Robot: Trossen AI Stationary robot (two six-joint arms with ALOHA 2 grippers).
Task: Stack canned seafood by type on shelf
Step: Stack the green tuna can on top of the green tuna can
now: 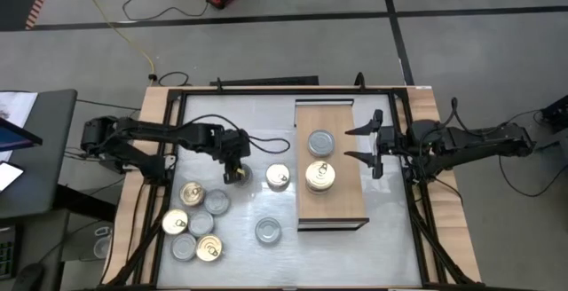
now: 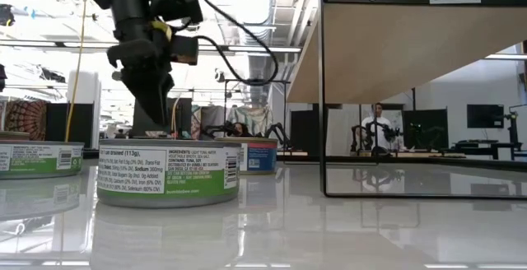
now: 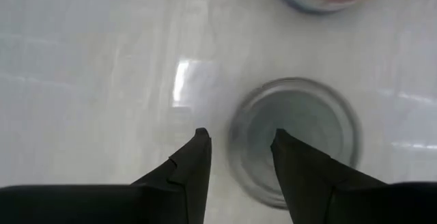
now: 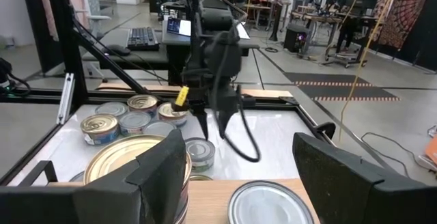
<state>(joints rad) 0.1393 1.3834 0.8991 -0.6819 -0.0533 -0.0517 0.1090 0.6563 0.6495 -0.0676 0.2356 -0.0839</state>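
High view: task early-to-mid. The shelf [image 1: 331, 162] carries only two spots so far: a silver-lid tin [image 1: 320, 142] toward the far end and a gold-lid tin [image 1: 320, 176] just beside it, which in the right wrist view looks like it sits on another tin, so maybe one gold stack started. Everything else is on the tabletop [image 1: 266, 122]: a gold tin [image 1: 278, 176] near the shelf's left edge, a lone silver tin [image 1: 268, 231] nearer the front, and a cluster of about six mixed gold and silver tins [image 1: 194, 222] front-left

Left gripper [image 1: 236, 172] is down over a silver tin [image 3: 295, 140] on the tabletop between the cluster and the shelf. Left wrist view shows its fingers [image 3: 188, 176] partly apart, one finger over the tin's lid and the other outside the rim; not clamped as far as I can tell, tin sits on the tabletop. Judgement: it is lining up a pick, grip not yet made

Right gripper [image 1: 374, 144] hangs at the shelf's right edge, fingers wide apart, holding nothing, waiting

Left to do: roughly eight or nine tins to move, sorted silver vs gold
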